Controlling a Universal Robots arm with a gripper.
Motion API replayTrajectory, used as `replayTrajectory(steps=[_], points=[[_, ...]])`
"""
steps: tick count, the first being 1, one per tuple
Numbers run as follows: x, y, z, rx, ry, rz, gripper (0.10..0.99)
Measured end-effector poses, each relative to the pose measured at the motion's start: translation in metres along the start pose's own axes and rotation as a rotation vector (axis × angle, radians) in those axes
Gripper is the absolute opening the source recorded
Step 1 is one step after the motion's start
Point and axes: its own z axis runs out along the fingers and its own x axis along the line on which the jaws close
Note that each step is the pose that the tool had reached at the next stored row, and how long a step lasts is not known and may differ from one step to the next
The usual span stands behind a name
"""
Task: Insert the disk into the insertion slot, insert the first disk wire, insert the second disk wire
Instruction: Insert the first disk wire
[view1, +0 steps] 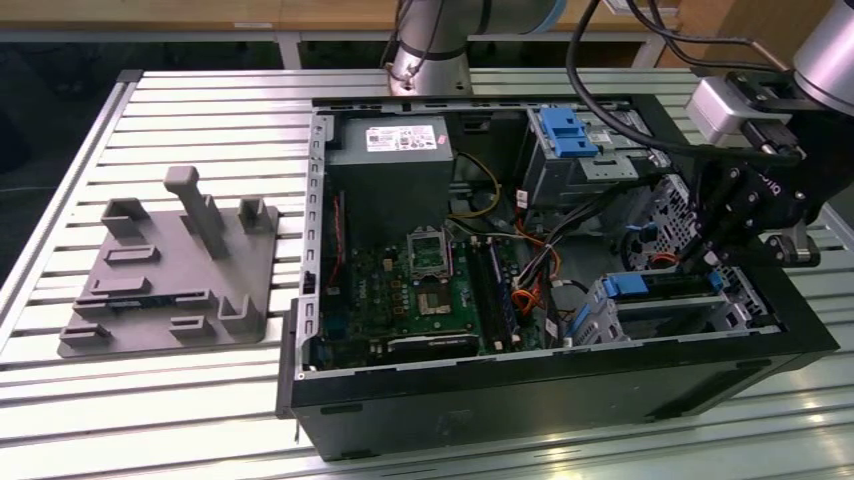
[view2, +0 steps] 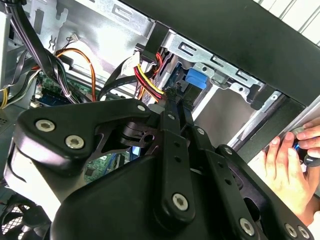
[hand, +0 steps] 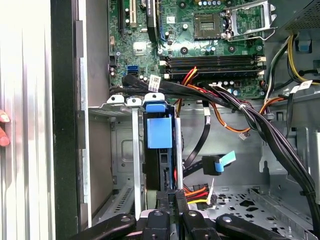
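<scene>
The disk (view1: 657, 285), in its blue carrier (hand: 159, 132), sits inside the insertion slot (view1: 742, 312), a grey metal cage at the case's front corner on the exterior view's right. My gripper (view1: 697, 264) hangs right over the cage. In both wrist views its black fingers (hand: 165, 199) are pressed together on a black connector with red, yellow and black wires (view2: 149, 83), held against the disk's end by the blue carrier (view2: 195, 80). A second black cable with a blue plug (hand: 220, 163) hangs loose beside the cage.
The open computer case (view1: 534, 400) lies on a slatted metal table (view1: 200, 100). A wire bundle (hand: 260, 125) crosses the motherboard (view1: 414, 290). The taller bay with a blue latch (view1: 574, 135) stands behind. A grey fixture (view1: 174, 270) is at the exterior view's left. A person's hand (view2: 287, 162) rests outside the case wall.
</scene>
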Motion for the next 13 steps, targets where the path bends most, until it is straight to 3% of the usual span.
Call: replayTrajectory(steps=[13], points=[[0.0, 0.0004, 0.0025, 0.0, 0.0013, 0.0, 0.169]])
